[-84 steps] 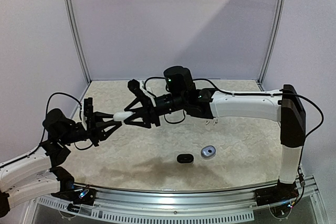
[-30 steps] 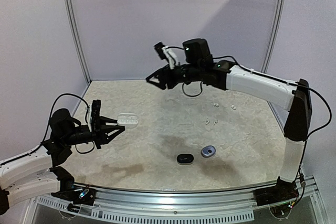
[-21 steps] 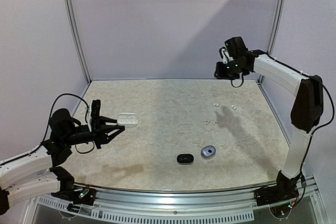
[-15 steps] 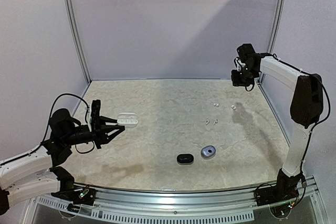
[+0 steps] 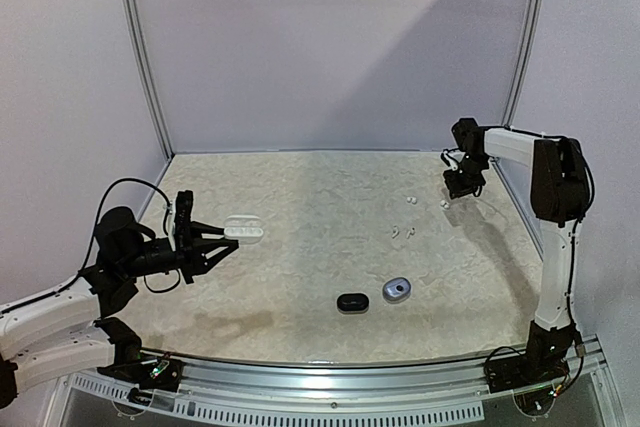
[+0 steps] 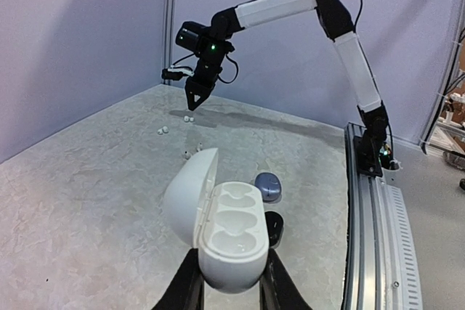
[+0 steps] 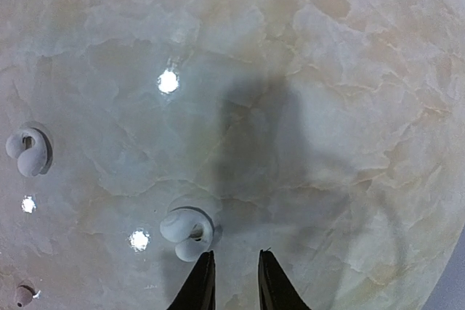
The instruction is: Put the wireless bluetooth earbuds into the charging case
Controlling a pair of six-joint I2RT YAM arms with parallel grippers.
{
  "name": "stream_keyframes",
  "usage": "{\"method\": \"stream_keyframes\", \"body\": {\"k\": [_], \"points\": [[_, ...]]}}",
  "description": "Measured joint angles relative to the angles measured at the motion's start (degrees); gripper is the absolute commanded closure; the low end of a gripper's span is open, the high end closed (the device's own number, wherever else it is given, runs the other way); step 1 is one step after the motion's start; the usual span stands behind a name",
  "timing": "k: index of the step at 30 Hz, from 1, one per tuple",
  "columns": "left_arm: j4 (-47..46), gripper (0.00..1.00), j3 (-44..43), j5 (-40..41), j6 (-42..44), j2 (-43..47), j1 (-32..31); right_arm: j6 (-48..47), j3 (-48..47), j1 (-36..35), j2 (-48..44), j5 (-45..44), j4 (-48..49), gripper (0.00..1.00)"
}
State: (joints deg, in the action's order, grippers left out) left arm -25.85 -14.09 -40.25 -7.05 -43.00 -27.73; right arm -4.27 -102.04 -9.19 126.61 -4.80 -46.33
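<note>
My left pincer (image 5: 218, 243) gripped the open white charging case (image 6: 225, 230). My right pincer (image 7: 231, 281) was slightly open and empty, tips just beside a white earbud (image 7: 185, 229) on the marbled surface (image 7: 327, 107). A second earbud (image 7: 27, 152) lay nearby. Lilac walls (image 5: 300, 47).

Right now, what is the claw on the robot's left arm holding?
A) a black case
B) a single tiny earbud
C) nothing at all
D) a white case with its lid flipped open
D: the left gripper is clamped on the white charging case, whose lid stands open over empty sockets, while the black case lies on the table.
</note>
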Motion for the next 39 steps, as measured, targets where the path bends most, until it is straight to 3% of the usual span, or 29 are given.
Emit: {"method": "stream_keyframes", "body": {"k": [26, 35, 39], "points": [[0.0, 1.0, 0.0, 0.28, 1.07, -0.13, 0.0, -3.54, -0.46, 0.15, 3.02, 9.7, 0.48, 0.77], [0.0, 1.0, 0.0, 0.52, 1.31, -0.13, 0.0, -3.21, -0.68, 0.15, 3.15, 11.82, 1.2, 0.99], [0.02, 1.0, 0.0, 0.7, 1.42, -0.11, -0.02, -3.13, -0.7, 0.2, 3.15, 12.46, 1.57, 1.0]]}}
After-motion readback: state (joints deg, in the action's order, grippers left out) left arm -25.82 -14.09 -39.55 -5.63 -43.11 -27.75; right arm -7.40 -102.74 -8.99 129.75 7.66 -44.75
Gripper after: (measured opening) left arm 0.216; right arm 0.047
